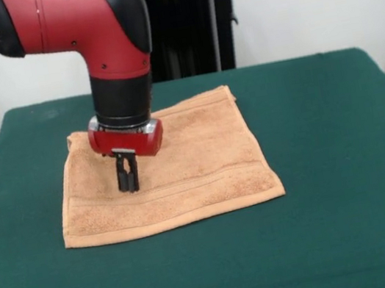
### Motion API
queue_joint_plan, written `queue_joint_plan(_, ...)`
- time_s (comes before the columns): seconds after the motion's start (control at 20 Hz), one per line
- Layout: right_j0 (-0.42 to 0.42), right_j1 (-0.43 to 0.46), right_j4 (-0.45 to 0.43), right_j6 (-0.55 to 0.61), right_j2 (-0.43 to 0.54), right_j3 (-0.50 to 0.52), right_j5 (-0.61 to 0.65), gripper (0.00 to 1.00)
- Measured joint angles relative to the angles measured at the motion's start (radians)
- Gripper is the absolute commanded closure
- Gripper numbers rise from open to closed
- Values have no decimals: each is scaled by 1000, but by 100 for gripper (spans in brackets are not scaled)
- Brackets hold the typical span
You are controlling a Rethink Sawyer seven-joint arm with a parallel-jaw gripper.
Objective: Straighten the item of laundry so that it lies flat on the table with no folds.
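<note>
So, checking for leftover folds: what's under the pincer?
The tan towel lies spread on the green table beneath the pincer. The arm hides the towel's far left part, so folds there cannot be seen.

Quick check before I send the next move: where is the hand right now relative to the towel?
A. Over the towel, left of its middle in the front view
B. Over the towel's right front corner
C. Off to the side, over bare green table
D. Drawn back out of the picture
A. The hand hangs from the arm over the towel, left of its middle, just above the woven band, with green table only around the cloth.
</note>
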Motion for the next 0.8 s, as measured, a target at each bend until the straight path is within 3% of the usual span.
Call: queue_joint_plan(0.8,54,21,73,0,-57,-40,27,100)
